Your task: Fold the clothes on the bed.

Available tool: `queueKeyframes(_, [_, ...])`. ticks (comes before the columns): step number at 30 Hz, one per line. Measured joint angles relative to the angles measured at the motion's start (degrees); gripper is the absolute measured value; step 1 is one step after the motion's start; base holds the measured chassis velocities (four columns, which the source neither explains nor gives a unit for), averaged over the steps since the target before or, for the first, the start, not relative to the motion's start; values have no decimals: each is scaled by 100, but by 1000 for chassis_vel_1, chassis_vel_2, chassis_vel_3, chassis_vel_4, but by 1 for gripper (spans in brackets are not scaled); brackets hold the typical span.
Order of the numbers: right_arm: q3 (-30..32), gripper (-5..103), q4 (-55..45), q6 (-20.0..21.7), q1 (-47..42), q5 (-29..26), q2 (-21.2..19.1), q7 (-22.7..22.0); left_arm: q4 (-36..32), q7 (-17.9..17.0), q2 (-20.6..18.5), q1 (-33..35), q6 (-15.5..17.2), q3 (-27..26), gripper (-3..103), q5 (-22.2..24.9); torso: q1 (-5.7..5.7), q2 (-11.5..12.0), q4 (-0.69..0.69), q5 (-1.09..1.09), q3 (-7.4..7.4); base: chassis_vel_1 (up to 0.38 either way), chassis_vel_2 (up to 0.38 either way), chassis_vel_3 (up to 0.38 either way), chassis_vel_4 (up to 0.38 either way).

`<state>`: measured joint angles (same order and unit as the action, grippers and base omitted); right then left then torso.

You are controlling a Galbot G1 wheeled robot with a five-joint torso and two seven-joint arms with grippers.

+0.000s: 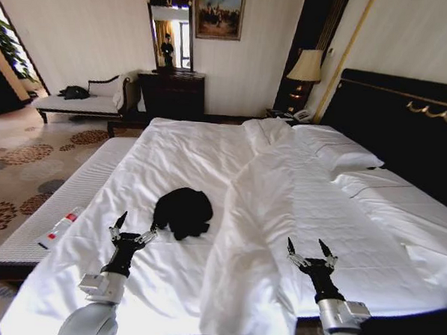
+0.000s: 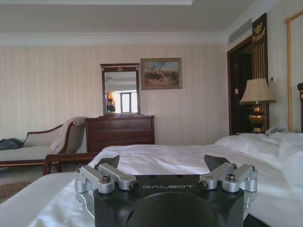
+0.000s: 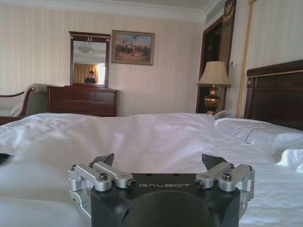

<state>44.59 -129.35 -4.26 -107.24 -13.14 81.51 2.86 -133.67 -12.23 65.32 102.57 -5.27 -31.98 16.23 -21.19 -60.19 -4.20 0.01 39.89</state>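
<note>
The clothes (image 1: 182, 211) lie as a crumpled black heap on the white bed (image 1: 209, 148), left of a long ridge of white duvet (image 1: 255, 214). My left gripper (image 1: 136, 227) hovers open just left of and nearer than the heap, not touching it. On the other side of the duvet ridge, my right gripper (image 1: 311, 248) is open over the sheet near the bed's near edge. Both wrist views look across the bed with open, empty fingers (image 2: 110, 163) (image 3: 106, 160). No lettering shows on the black heap.
Pillows (image 1: 337, 151) and the dark headboard (image 1: 406, 124) are at the right. A padded bench (image 1: 64, 197) with a small white and red object (image 1: 59, 228) runs along the bed's left side. A chaise (image 1: 81, 100), dresser (image 1: 171, 93) and lamp (image 1: 306, 70) stand by the far wall.
</note>
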Motion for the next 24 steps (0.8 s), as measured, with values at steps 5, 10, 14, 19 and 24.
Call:
queueKeyframes(5, [-10, 100, -56, 6, -27, -49, -4, -7, 34, -14, 5, -1, 0, -3, 100, -4, 0, 0, 0, -1, 0, 204, 275, -215, -271])
queueKeyframes(10, [-7, 100, -294, 177, -171, -370, -42, -66, 83, -27, 38, 3, 0, 17, 100, -33, -1, 0, 0, -2, 0, 128, 189, -123, -200])
queueKeyframes(14, [73, 100, -775, 587, -406, -812, -122, -142, 112, -36, 69, 29, -2, 26, 100, -52, -1, 0, 1, -2, 0, 13, 27, -20, -12])
queueKeyframes(19, [275, 100, -1310, 1284, -644, -982, -310, -283, 154, -28, 91, 41, -25, 28, 100, -54, 0, 0, -1, 2, 1, -10, -14, 5, 7])
queueKeyframes(24, [405, 100, -1403, 1918, -725, -1198, -541, -412, 209, -27, 135, 35, -56, 46, 100, -56, -1, 1, 0, 0, 1, -10, -14, 2, 4])
